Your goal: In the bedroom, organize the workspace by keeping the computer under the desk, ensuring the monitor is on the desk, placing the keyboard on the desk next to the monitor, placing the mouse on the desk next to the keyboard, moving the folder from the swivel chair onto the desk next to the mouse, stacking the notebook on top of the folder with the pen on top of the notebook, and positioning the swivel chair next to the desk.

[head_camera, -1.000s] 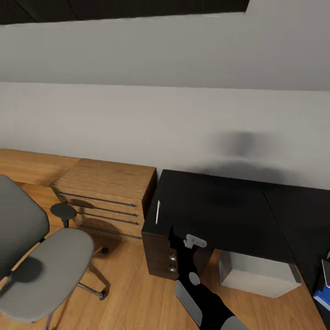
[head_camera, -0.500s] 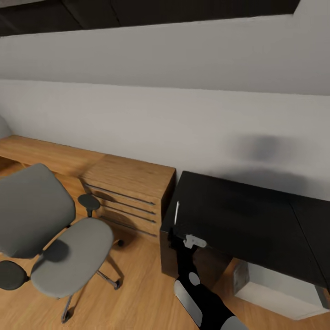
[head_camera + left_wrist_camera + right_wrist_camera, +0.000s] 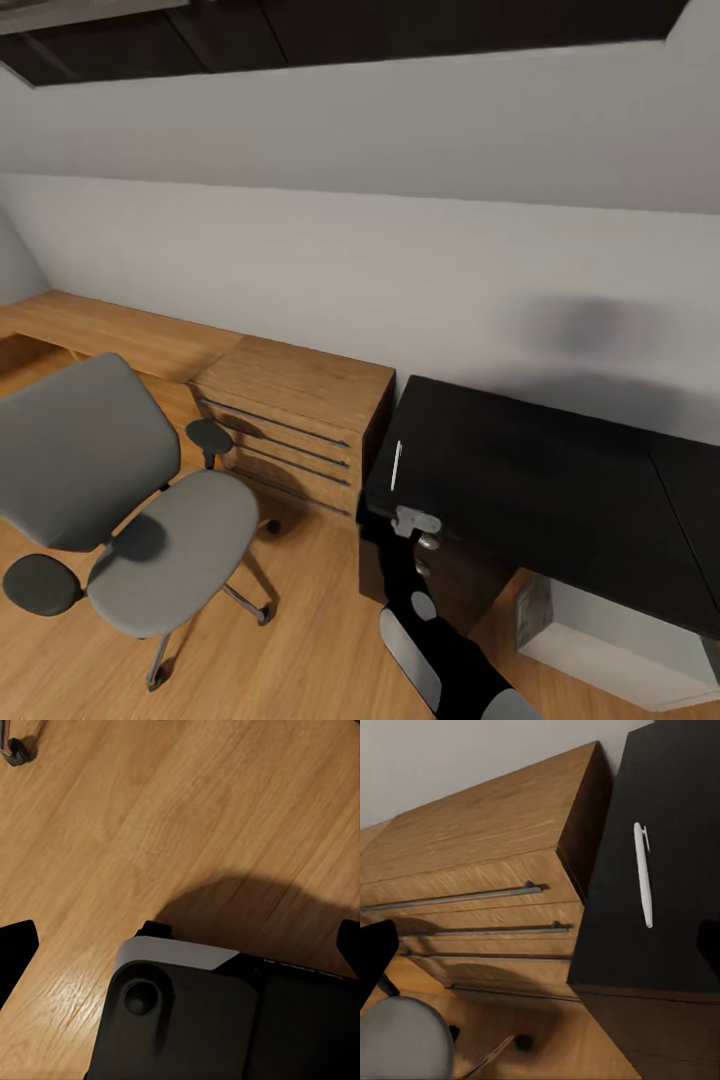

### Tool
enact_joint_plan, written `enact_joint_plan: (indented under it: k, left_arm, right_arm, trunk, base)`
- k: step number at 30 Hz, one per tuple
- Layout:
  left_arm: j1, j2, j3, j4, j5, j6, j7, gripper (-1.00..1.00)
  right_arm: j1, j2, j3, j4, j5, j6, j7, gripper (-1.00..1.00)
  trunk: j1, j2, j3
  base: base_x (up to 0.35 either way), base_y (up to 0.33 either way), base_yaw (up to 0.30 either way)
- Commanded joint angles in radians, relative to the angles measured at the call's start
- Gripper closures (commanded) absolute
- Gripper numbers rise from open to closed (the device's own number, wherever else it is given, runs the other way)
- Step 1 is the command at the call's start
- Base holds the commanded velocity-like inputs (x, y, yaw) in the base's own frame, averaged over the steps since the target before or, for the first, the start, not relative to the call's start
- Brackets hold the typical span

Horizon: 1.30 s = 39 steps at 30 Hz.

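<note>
The grey swivel chair (image 3: 150, 530) stands on the plank floor left of the desk, and nothing lies on its seat. The black desk (image 3: 540, 480) fills the right side. A thin white pen (image 3: 397, 465) lies near its left edge, and the right wrist view also shows this pen (image 3: 643, 874). A light grey computer (image 3: 610, 650) sits under the desk. My right arm (image 3: 415, 590) reaches up in front of the desk's corner. The right gripper (image 3: 540, 952) is open, hovering above the gap between desk and cabinet. The left gripper (image 3: 180, 945) is open over bare floor.
A low wooden cabinet (image 3: 300, 400) with drawer rails stands against the grey wall, a narrow gap from the desk's left side. A wooden ledge (image 3: 90, 325) runs on leftward. My own dark base (image 3: 195, 1020) is below the left gripper. A chair caster (image 3: 15, 750) is at the floor's edge.
The camera has turned left and nearer: chair and cabinet come further into the picture, and the desk's right end slides out. The pen stays put on the desk.
</note>
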Motion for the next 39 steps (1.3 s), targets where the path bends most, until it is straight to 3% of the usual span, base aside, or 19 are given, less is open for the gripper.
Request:
enact_joint_plan:
  k: [1, 9, 12, 14, 15, 16, 19, 21, 30, 36, 38, 39]
  left_arm:
    - [-0.001, 0.000, -0.009, 0.000, 0.007, -0.004, 0.007, -1.00]
    - [-0.001, -0.001, -0.010, 0.000, 0.005, -0.007, 0.006, -1.00]
    - [-0.001, -0.001, -0.011, 0.000, 0.005, -0.007, 0.005, -1.00]
    - [-0.001, -0.001, -0.012, 0.000, 0.004, -0.008, 0.005, -1.00]
    - [-0.001, -0.001, -0.012, 0.000, 0.004, -0.009, 0.005, -1.00]
    - [-0.001, -0.001, -0.012, 0.000, 0.004, -0.009, 0.005, -1.00]
    - [-0.001, -0.001, -0.012, 0.000, 0.004, -0.010, 0.005, -1.00]
    - [0.000, -0.001, -0.012, 0.000, 0.004, -0.012, 0.006, -1.00]
    - [0.000, -0.001, -0.014, -0.017, 0.004, -0.023, 0.006, -1.00]
    - [0.000, 0.009, -0.008, -0.218, 0.006, 0.001, 0.010, -1.00]
    - [0.000, 0.014, -0.008, -0.276, 0.006, 0.038, 0.013, -1.00]
    - [0.000, 0.022, -0.008, -0.342, 0.006, 0.090, 0.023, -1.00]
  right_arm:
    - [-0.001, 0.000, 0.001, -0.007, -0.007, -0.007, 0.012, -1.00]
    - [-0.001, 0.000, -0.027, -0.048, -0.003, -0.035, 0.031, -1.00]
    - [-0.003, 0.000, -0.047, -0.046, -0.001, -0.034, 0.039, -1.00]
    - [-0.026, 0.000, -0.055, -0.044, 0.022, 0.073, 0.033, -1.00]
    - [-0.069, 0.000, -0.057, -0.043, 0.043, 0.192, 0.013, -1.00]
    - [-0.089, 0.000, -0.057, -0.041, 0.049, 0.239, -0.001, -1.00]
    - [-0.231, 0.000, -0.059, 0.030, 0.073, 0.530, -0.114, -1.00]
    - [-0.301, 0.000, -0.058, 0.107, 0.079, 0.597, -0.152, -1.00]
    - [-0.349, 0.000, -0.052, 0.178, 0.083, 0.624, -0.185, -1.00]
    - [-0.352, 0.000, -0.032, 0.195, 0.100, 0.628, -0.190, -1.00]
    - [-0.352, 0.000, -0.025, 0.198, 0.109, 0.630, -0.191, -1.00]
    - [-0.352, 0.000, -0.020, 0.199, 0.115, 0.631, -0.191, -1.00]
  trunk:
    - [-0.003, 0.006, 0.002]
    - [-0.034, 0.062, 0.027]
    - [-0.034, 0.062, 0.027]
    - [-0.034, 0.062, 0.027]
    - [-0.034, 0.062, 0.027]
    - [-0.034, 0.062, 0.027]
    - [-0.034, 0.062, 0.027]
    - [-0.034, 0.062, 0.027]
    - [-0.034, 0.062, 0.027]
    - [-0.034, 0.062, 0.027]
    - [-0.034, 0.062, 0.027]
    - [-0.034, 0.062, 0.027]
  base:
    - [0.000, 0.000, 0.002]
    - [0.000, 0.000, 0.000]
    - [0.000, 0.000, 0.000]
    - [0.000, 0.000, 0.000]
    - [0.000, 0.000, 0.000]
    - [0.000, 0.000, 0.000]
    - [0.000, 0.000, 0.000]
    - [0.000, 0.000, 0.000]
    - [0.000, 0.000, 0.000]
    - [0.000, 0.000, 0.000]
    - [0.000, 0.000, 0.000]
    - [0.000, 0.000, 0.000]
